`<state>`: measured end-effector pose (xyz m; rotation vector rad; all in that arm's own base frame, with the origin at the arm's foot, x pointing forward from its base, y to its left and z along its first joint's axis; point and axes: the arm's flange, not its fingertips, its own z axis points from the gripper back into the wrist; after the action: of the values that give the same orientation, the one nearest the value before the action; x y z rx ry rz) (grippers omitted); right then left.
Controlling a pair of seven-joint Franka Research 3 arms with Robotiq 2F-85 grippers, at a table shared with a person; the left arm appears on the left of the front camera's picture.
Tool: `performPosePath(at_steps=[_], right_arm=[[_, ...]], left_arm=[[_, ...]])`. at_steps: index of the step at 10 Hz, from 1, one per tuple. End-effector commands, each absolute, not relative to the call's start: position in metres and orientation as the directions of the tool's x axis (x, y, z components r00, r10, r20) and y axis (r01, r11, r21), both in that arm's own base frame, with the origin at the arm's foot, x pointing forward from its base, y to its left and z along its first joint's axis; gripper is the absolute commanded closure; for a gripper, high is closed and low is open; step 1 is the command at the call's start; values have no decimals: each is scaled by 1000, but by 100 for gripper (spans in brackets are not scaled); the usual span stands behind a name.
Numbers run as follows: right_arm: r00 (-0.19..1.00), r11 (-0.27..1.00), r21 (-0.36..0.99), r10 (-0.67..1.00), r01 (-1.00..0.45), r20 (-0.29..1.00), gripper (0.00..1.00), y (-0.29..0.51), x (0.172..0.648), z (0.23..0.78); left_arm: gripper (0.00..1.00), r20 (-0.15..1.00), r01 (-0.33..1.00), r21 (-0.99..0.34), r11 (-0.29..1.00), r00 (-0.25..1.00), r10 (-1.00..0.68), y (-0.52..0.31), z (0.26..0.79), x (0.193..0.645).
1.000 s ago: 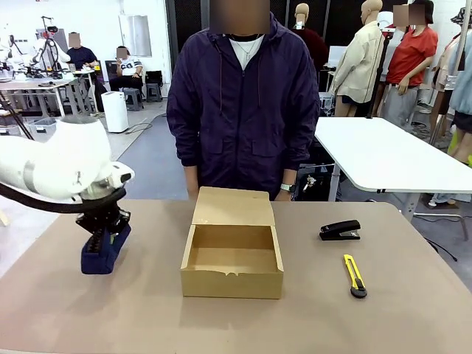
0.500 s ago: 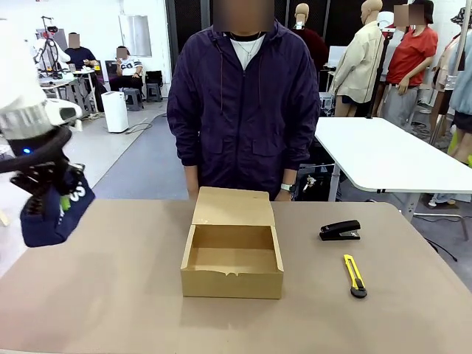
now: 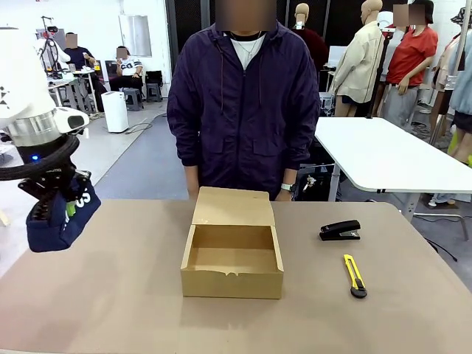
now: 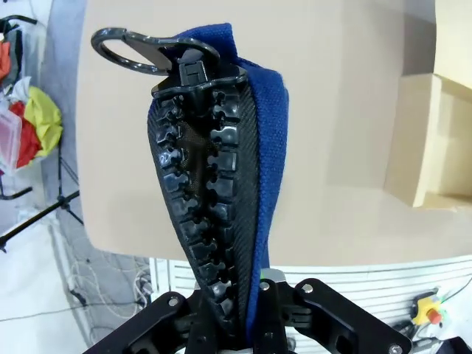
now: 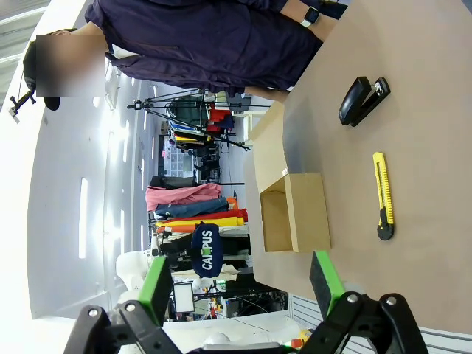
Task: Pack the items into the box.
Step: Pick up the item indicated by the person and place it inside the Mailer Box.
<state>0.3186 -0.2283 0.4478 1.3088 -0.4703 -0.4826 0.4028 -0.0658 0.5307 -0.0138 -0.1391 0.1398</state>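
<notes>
The left gripper (image 3: 63, 203) has lifted the navy pouch (image 3: 57, 227) off the table (image 3: 133, 310) since a second ago and, over the last half second, nudged it slightly toward the box (image 3: 232, 274). Its fingers are clamped on the pouch, which hangs tilted in the air near the table's left edge, at about 9 o'clock from the box.

The brown cardboard box sits open at mid-table, its flap lid laid back toward the person (image 3: 243, 110) standing at its 12 o'clock. Off its 3 o'clock side lies the black stapler (image 3: 340, 230), with the yellow-and-black utility knife (image 3: 355, 275) at about the stapler's 5 o'clock, the two apart. The box's interior looks empty from the front.

The left wrist camera catches the pouch's chunky black zipper (image 4: 199, 206) and ring pull (image 4: 122, 51), edged by blue fabric. The right wrist camera reads the pouch's white print as "CAMPUS". It also frames the right gripper (image 5: 240, 284), whose green-padded fingers are spread wide and hold nothing.

Count: one pouch, one box, one stapler, one knife.
</notes>
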Motion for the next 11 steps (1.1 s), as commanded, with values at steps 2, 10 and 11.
performPosePath(at_steps=[2,10,11], right_arm=[[815,204,978,-574,51,77,0,-230,320,450],[815,204,978,-574,51,77,0,-230,320,450],[815,204,978,-574,51,77,0,-230,320,450]], left_arm=[[100,277,115,12,993,954,-114,-99,541,422],[100,511,1000,29,-9,-23,-859,-318,538,453],[100,467,993,37,-112,-116,-876,-341,532,451]])
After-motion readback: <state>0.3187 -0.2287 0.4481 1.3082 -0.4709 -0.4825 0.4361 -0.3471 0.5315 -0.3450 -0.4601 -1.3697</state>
